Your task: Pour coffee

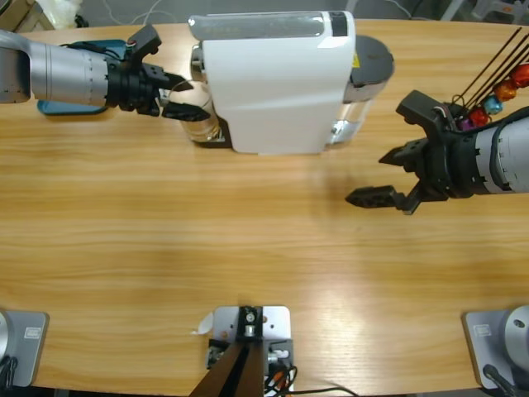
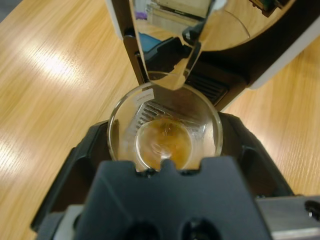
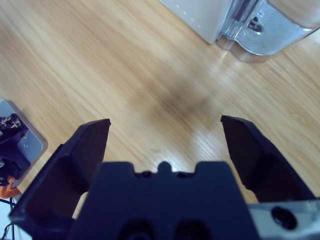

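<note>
Two black jaws of the left gripper (image 1: 176,95) clasp a clear glass tumbler (image 2: 165,132) that stands under the spout of the white coffee machine (image 1: 277,78), and the coffee (image 2: 164,142) lies as a shallow amber layer in its bottom. The right gripper (image 1: 388,176) hangs over bare wooden table (image 1: 165,248) with its jaws spread wide, holding nothing, near coloured capsules (image 1: 500,95).

1. Robot lab or test setup: two silver-grey arms reach in from the left and right edges of the frame over one long wooden surface (image 1: 165,248).
2. White capsule coffee machine (image 1: 273,83) at top centre, staged like a demo.
3. Rack of coloured capsules (image 1: 496,95) at upper right.
4. Loose cables beyond the surface's top edge.
</note>
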### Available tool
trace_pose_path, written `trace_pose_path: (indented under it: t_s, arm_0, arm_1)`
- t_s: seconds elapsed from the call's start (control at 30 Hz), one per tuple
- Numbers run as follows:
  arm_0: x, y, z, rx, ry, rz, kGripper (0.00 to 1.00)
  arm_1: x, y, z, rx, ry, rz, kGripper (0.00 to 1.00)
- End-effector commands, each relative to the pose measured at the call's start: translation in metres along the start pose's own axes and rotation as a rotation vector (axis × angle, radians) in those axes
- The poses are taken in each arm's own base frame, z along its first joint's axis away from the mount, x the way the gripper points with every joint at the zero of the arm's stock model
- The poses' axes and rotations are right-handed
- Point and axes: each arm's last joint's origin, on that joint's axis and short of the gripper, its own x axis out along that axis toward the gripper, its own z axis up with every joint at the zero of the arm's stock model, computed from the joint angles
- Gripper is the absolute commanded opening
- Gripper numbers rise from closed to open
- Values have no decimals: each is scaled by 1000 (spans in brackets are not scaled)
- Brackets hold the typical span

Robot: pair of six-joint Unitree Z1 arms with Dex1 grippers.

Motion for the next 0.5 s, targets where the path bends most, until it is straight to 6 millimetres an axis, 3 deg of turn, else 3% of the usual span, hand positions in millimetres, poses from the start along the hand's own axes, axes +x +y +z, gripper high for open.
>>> trace_pose_path:
  t_s: [0.03, 0.1, 0.33, 0.37, 0.4, 0.5]
  arm_0:
    - [19, 4, -13, -56, 23, -50, 366]
    - [19, 4, -13, -59, 24, -48, 181]
    - [17, 5, -17, -89, 57, 8, 168]
    - [16, 4, -17, -89, 58, 9, 45]
    - [15, 4, -17, -85, 57, 9, 0]
    - [13, 2, -17, -80, 56, 9, 0]
  arm_1:
    - [9, 2, -6, 12, 39, 26, 996]
    - [8, 2, -6, 11, 37, 26, 996]
    - [7, 3, -6, 17, 33, 28, 996]
    - [7, 3, -6, 19, 33, 32, 996]
    - [7, 3, -6, 21, 33, 35, 996]
    - [7, 3, -6, 22, 30, 37, 996]
